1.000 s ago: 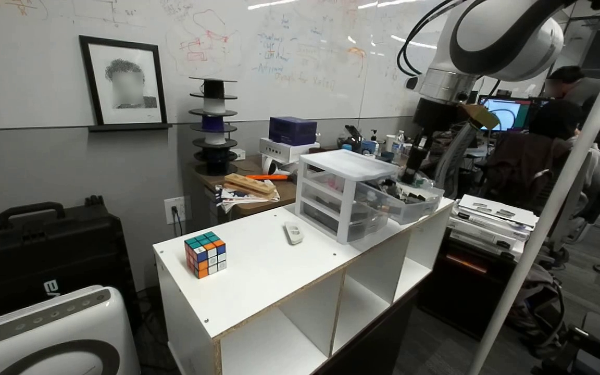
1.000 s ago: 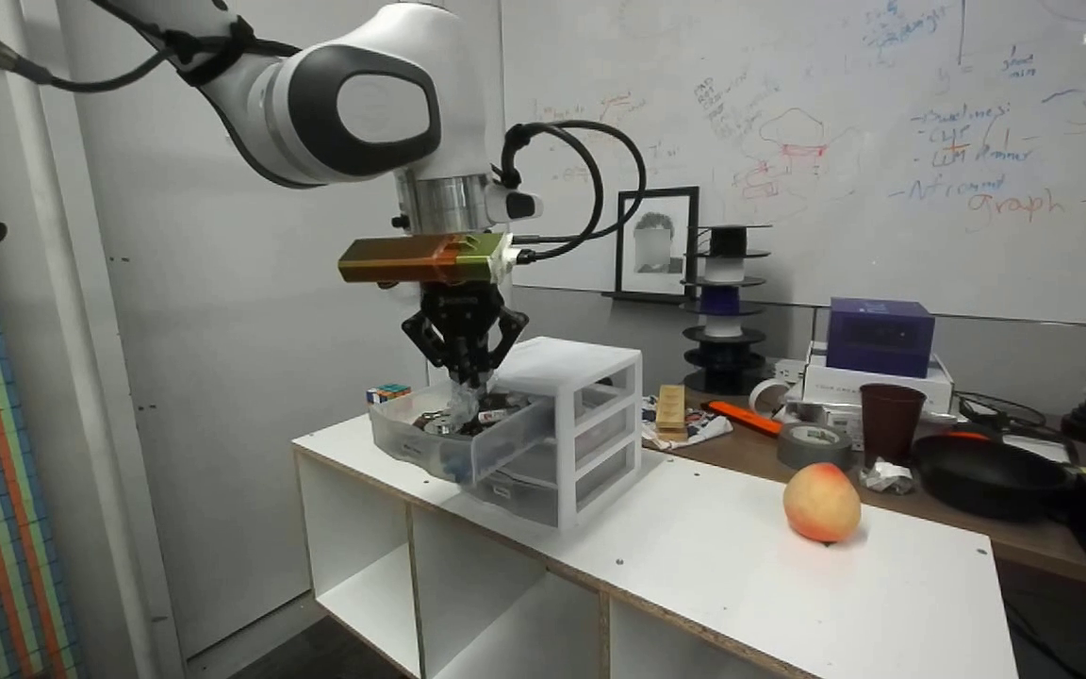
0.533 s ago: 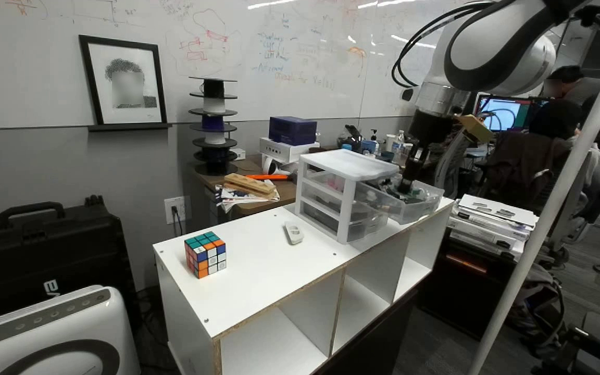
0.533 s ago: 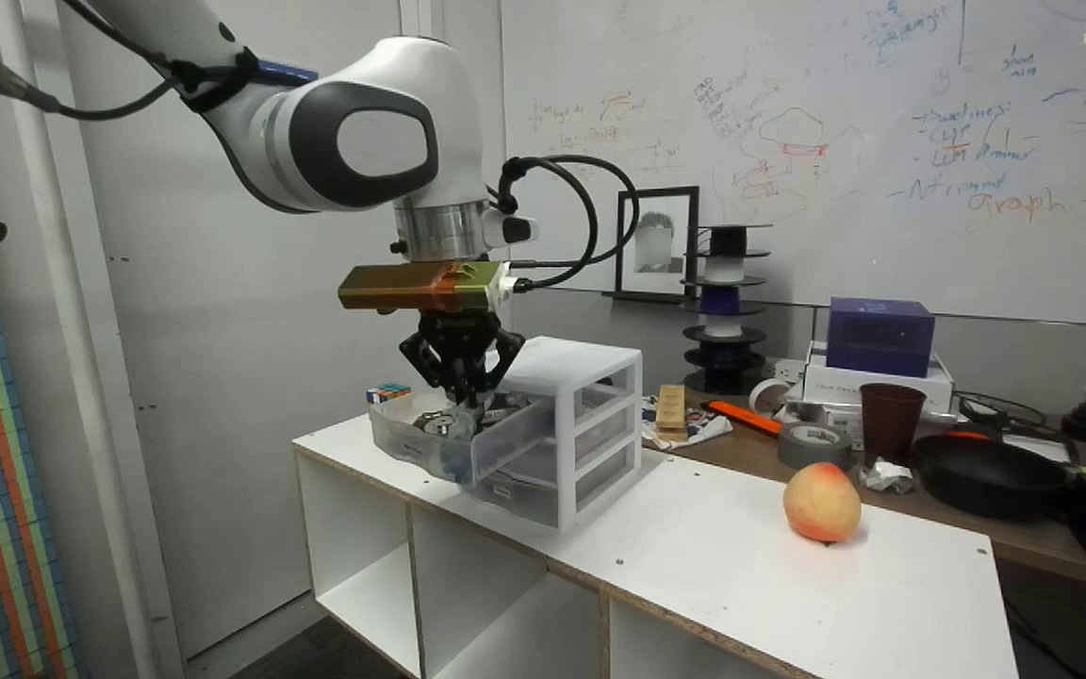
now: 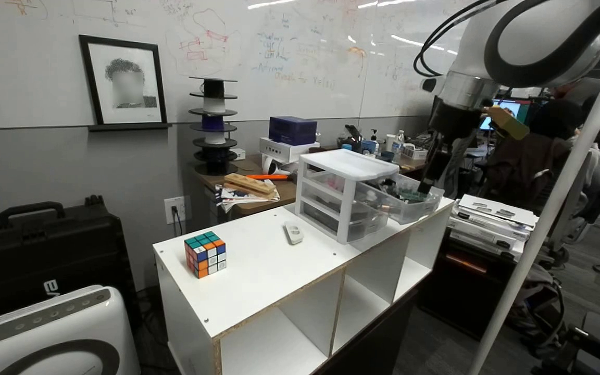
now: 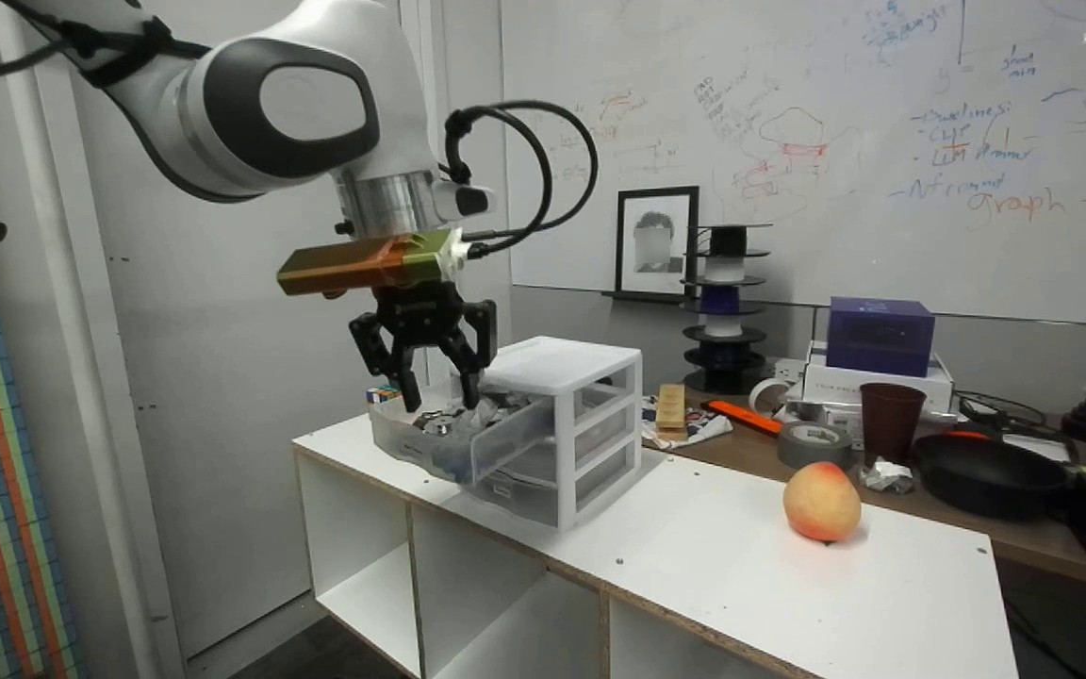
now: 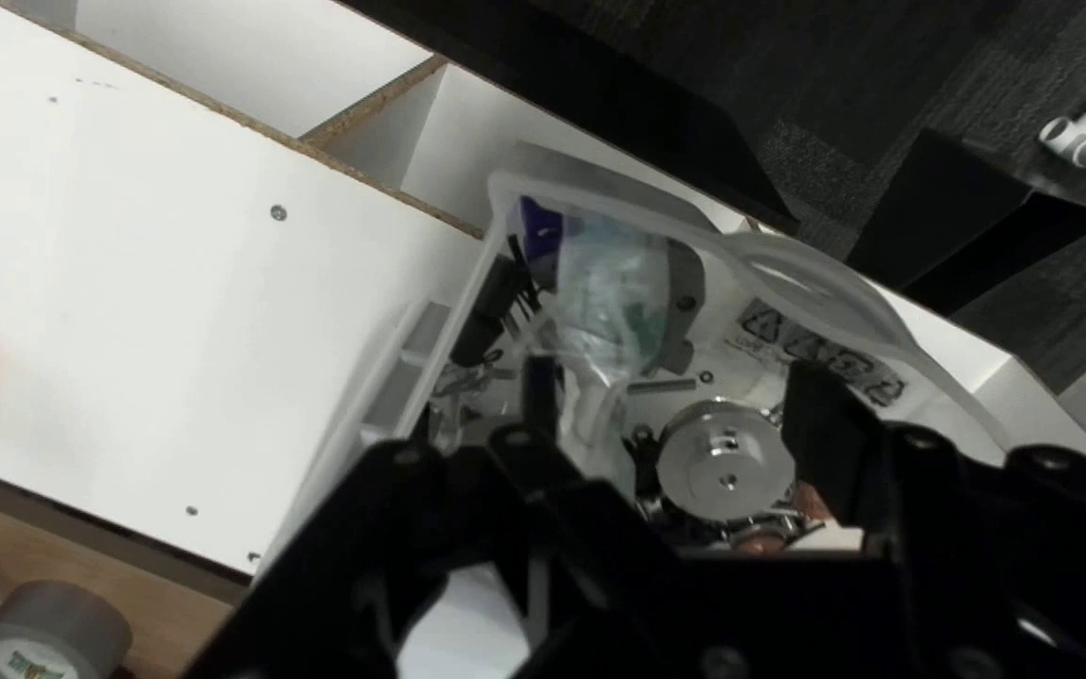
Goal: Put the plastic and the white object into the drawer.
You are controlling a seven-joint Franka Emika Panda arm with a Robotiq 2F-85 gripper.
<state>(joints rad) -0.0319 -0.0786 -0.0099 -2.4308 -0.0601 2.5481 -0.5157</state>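
Observation:
My gripper (image 6: 441, 405) stands open above the pulled-out drawer (image 6: 416, 445) of the translucent chest; its fingers (image 7: 543, 391) are apart, with nothing gripped. Crumpled clear plastic (image 7: 604, 292) lies in that drawer on top of small hardware and a round silver part. One finger is close beside the plastic, and I cannot tell whether they touch. The white object (image 5: 294, 233), small and elongated, rests on the white cabinet top (image 5: 258, 291) between the puzzle cube and the chest. The chest hides it in the other exterior view, and it is outside the wrist view.
The puzzle cube (image 5: 205, 254) sits near one cabinet end. A peach (image 6: 821, 503) lies at the opposite side of the chest (image 6: 590, 372). Behind runs a brown desk with a purple box (image 6: 880, 337), spools (image 6: 725, 311) and tape (image 6: 814, 445).
The gripper, shut on the plastic a second ago, has dipped into the drawer, opened and risen again, shifting away from the chest body. The plastic is now in the drawer.

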